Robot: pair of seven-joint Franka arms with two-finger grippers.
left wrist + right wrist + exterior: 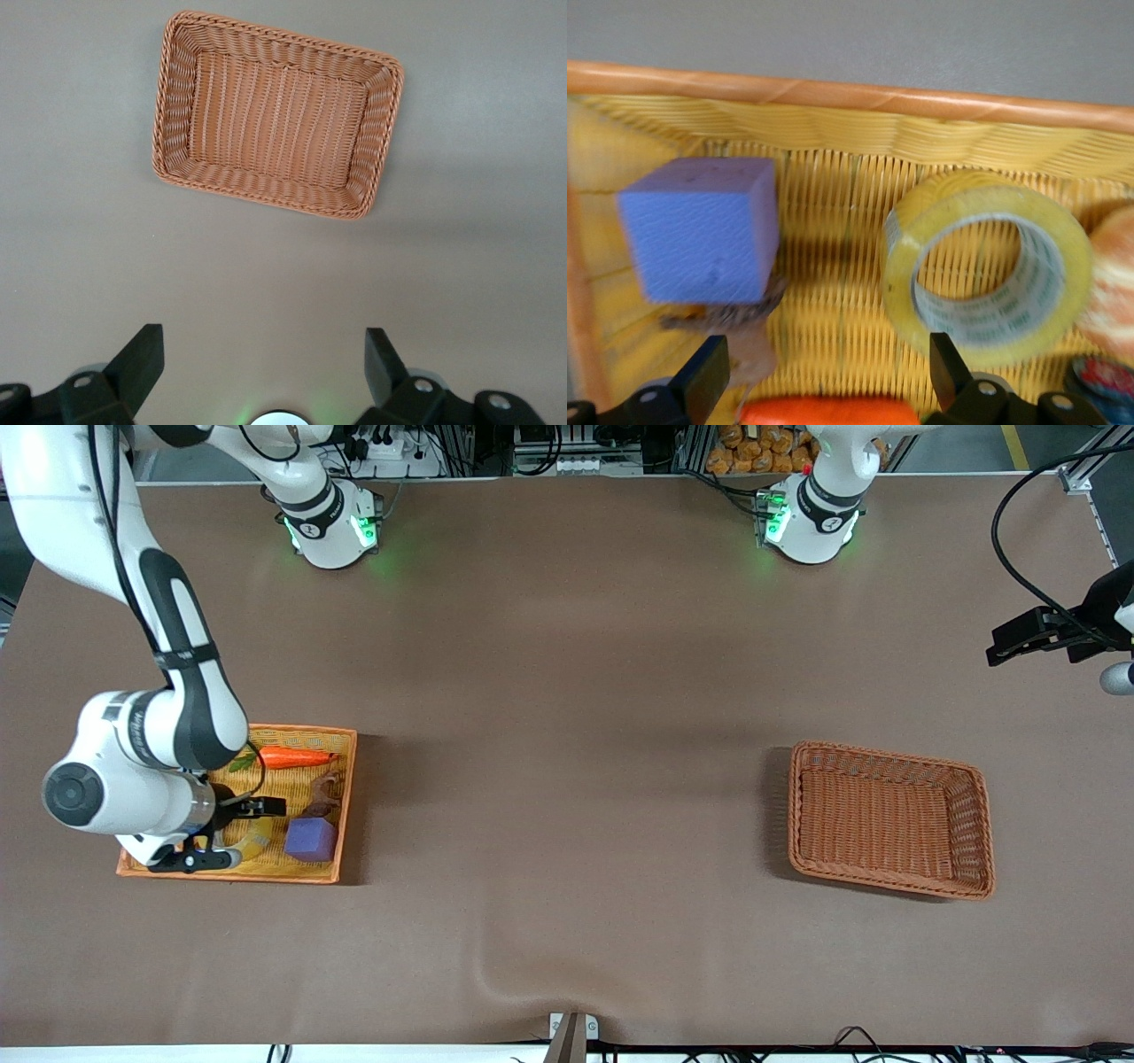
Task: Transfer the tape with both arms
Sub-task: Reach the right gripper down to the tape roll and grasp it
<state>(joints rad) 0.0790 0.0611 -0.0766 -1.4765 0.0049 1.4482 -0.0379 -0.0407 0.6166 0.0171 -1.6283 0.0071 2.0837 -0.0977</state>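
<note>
Tape [985,266] lies in the yellow wicker tray [341,737] at the right arm's end of the table, tipped on its side so the wide hollow centre faces roughly up toward the wrist camera, with no long axis to speak of; the ring is round, and a grasp would likely go across one wall of the roll. Right gripper [824,376] hangs low over the tray, fingers spread and pinching nothing; one fingertip [943,359] sits just at the roll's rim, the other well off toward the purple foam cube [700,228], so the roll lies off-centre from the gap, toward one finger. In my judgement the coming move turns on a small sideways shift to bring the ring's wall between the fingers before descending. Crowding matters: an orange carrot [295,757] and a small brown toy animal [323,793] share the tray, and a round orange-white item [1112,283] is just beside the roll. Left gripper [266,363] waits, spread and empty, high over the table near the left arm's end, with the brown wicker basket [974,815] in its view. Right arm is clearly the nearer one.
</note>
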